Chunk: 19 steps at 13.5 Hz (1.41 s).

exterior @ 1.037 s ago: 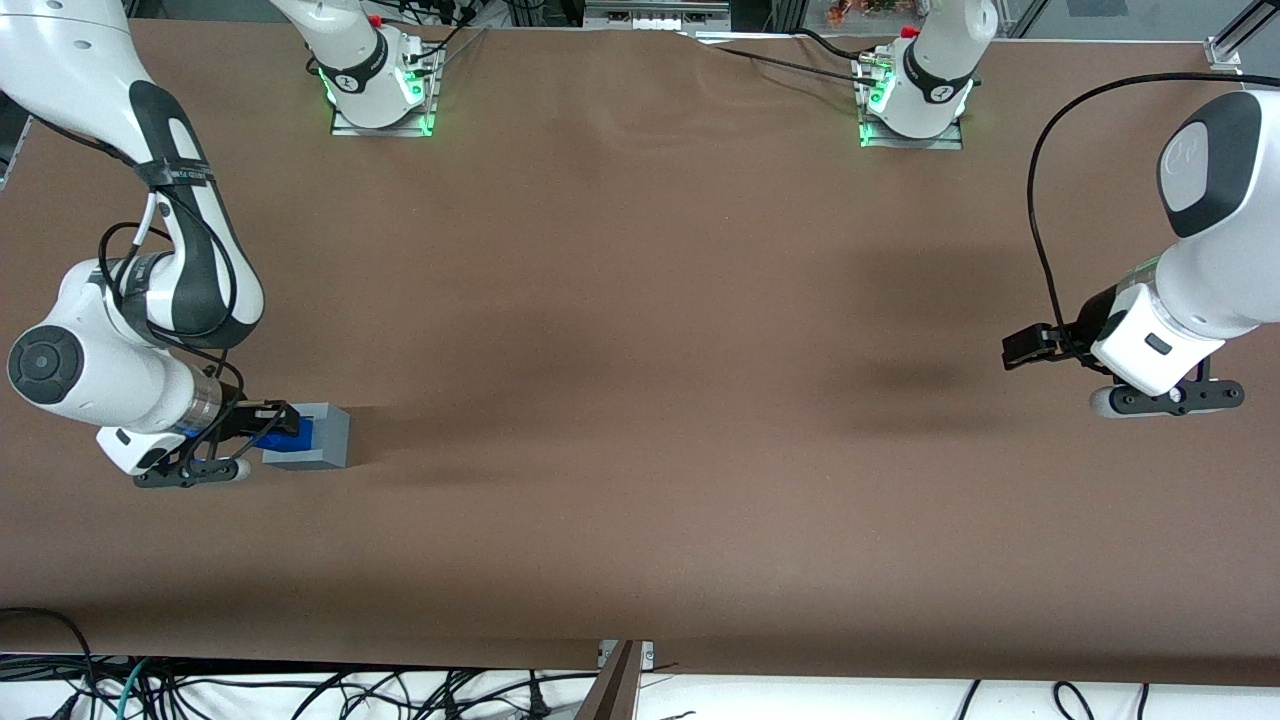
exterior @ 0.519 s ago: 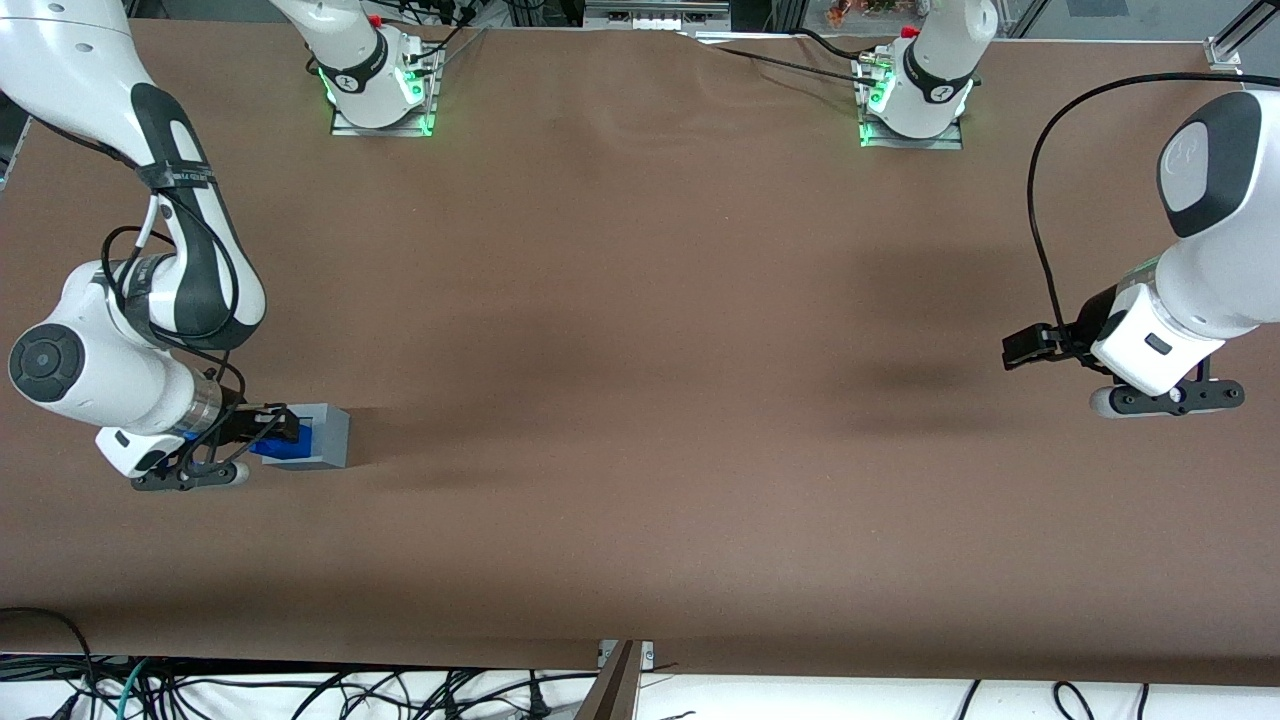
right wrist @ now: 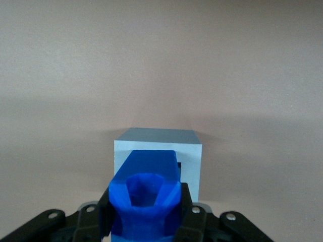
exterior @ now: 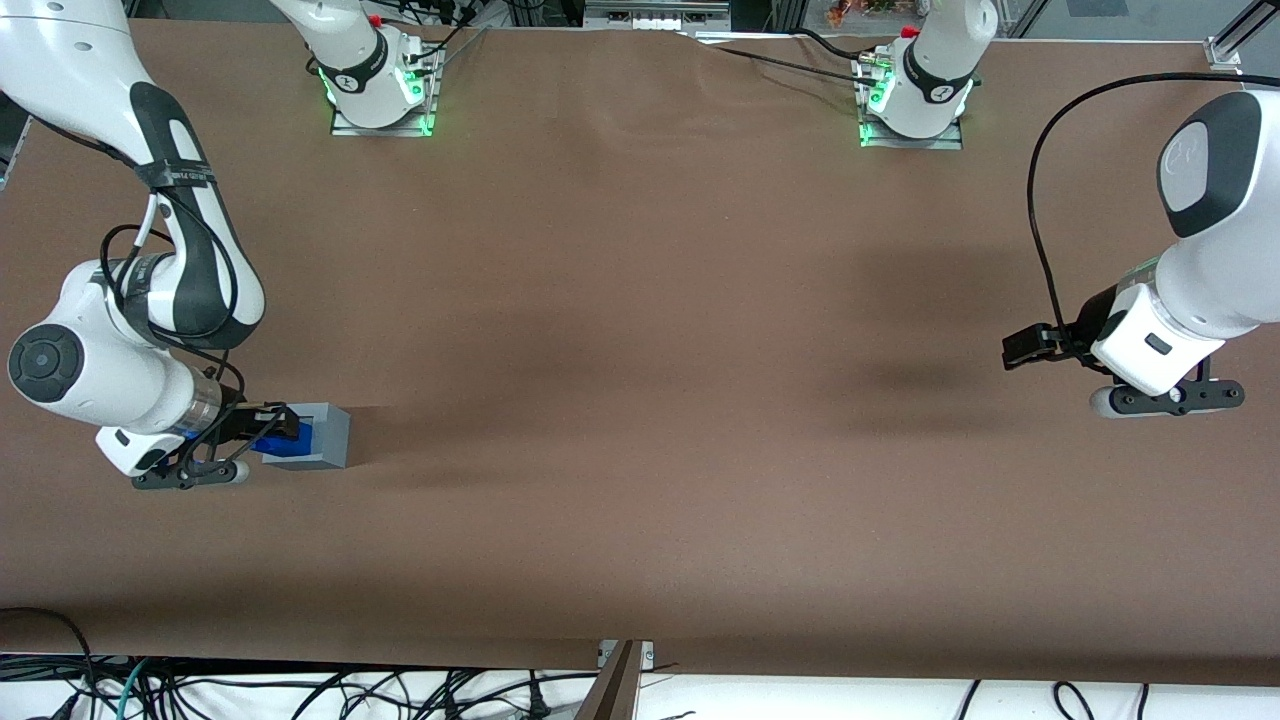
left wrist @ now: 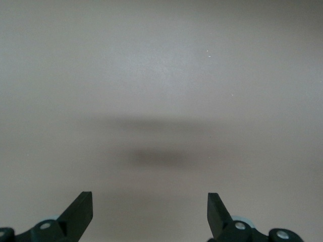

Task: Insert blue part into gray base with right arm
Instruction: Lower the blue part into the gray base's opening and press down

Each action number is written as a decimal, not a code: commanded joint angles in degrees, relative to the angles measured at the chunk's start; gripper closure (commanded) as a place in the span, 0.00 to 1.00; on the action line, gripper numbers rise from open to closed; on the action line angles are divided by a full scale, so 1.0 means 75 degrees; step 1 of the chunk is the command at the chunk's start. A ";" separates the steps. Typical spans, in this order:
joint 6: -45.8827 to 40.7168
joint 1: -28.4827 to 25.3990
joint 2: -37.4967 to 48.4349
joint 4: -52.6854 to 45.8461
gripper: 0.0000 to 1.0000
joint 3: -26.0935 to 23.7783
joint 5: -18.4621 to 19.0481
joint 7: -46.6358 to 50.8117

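blue part (right wrist: 145, 201) (clamped in gripper (right wrist: 146, 214)) fronts gray base (right wrist: 189, 156).

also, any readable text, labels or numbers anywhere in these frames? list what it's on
None readable.
Blue part: no markings; held in the gripper over the gray base.
Gray base: plain faces, no label.
Right arm: a black band carries pale marks, too small to read.
Arm bases: round emblems and green lights, no legible words.
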<state>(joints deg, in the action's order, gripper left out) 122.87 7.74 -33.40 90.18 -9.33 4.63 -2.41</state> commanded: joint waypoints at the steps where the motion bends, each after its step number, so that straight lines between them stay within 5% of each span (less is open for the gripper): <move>1: -0.0082 0.0104 -0.0187 0.0351 0.66 -0.0022 -0.0136 -0.0066; 19: 0.0328 0.0151 -0.0233 0.0480 0.66 -0.0022 -0.0160 0.0052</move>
<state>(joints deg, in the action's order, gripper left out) 123.37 8.26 -32.63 92.91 -9.24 4.03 -2.10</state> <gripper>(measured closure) 0.493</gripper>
